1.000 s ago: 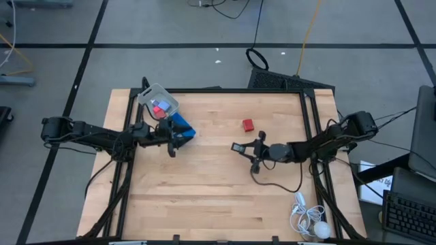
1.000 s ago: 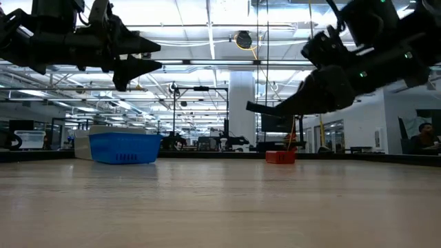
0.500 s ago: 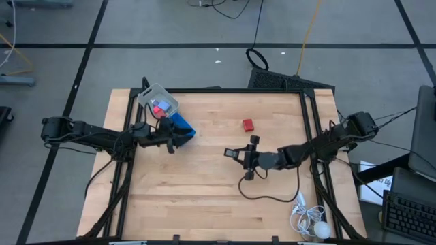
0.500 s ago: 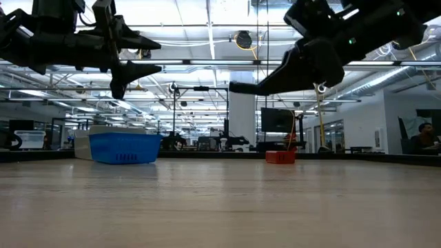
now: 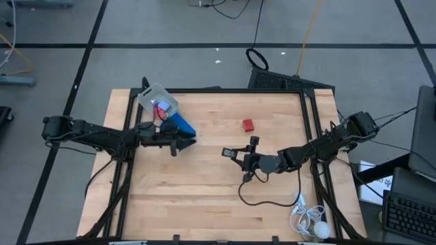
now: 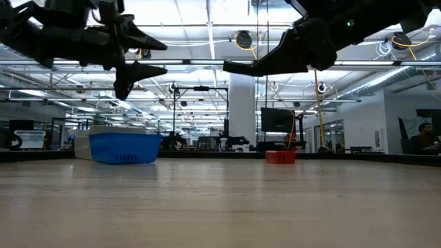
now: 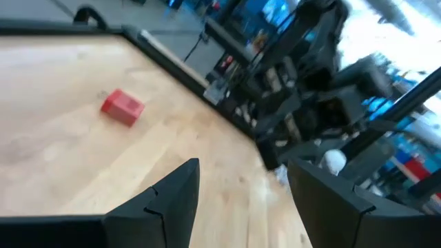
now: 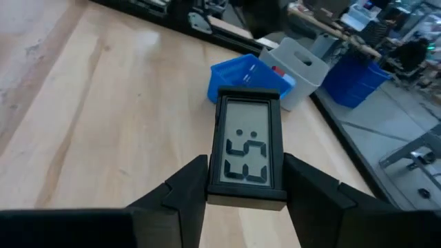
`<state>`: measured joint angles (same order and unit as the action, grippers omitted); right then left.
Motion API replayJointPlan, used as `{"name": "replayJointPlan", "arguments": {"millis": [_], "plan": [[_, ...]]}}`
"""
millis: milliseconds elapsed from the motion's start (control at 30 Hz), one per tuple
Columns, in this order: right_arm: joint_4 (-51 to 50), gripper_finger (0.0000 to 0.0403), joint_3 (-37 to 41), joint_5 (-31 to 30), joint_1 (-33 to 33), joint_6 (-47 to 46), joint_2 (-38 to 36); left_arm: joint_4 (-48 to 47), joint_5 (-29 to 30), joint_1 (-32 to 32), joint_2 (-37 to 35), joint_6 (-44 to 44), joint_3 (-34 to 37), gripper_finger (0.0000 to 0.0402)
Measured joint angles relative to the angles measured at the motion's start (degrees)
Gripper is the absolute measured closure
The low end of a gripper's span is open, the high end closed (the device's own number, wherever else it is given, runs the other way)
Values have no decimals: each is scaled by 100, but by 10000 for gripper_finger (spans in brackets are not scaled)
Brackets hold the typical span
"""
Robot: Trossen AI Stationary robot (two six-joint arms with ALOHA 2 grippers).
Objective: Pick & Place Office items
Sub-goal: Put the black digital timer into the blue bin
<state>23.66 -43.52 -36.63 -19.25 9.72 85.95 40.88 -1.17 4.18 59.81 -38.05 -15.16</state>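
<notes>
Right gripper [image 5: 235, 154], pinching a dark rectangular clock with pale display [image 8: 247, 153], is now carrying it farther left over mid-table toward the blue plastic tray [image 5: 181, 125], while the spread, empty left gripper [image 5: 189, 142] is extending beside that tray, the small red block [image 5: 248, 124] still unplaced.

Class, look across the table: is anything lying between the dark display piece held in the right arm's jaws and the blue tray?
Nothing visible. The right gripper holds the dark rectangular display piece; bare wood runs to the blue plastic tray.
</notes>
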Motion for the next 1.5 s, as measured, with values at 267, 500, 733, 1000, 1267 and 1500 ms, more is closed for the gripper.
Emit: {"name": "replayJointPlan", "arguments": {"millis": [267,500,733,1000,1267,1500], "plan": [[-38,245,-7,-140,-39,28,-2,-189,15,-179,993,192,-822,179],[-67,245,-7,-575,-234,297,-2,-179,-201,-262,1950,197,-1495,179],[-66,243,-7,-691,-238,319,-2,-175,-199,-279,2545,190,-2063,179],[-41,242,-7,-688,-240,319,-2,-174,-201,-390,2994,181,-2426,179],[-37,244,-7,-688,-240,321,-2,-191,-341,-437,3350,147,-2736,179],[-37,243,-7,-688,-240,321,-2,-179,-477,-435,3550,123,-2923,179]]}}
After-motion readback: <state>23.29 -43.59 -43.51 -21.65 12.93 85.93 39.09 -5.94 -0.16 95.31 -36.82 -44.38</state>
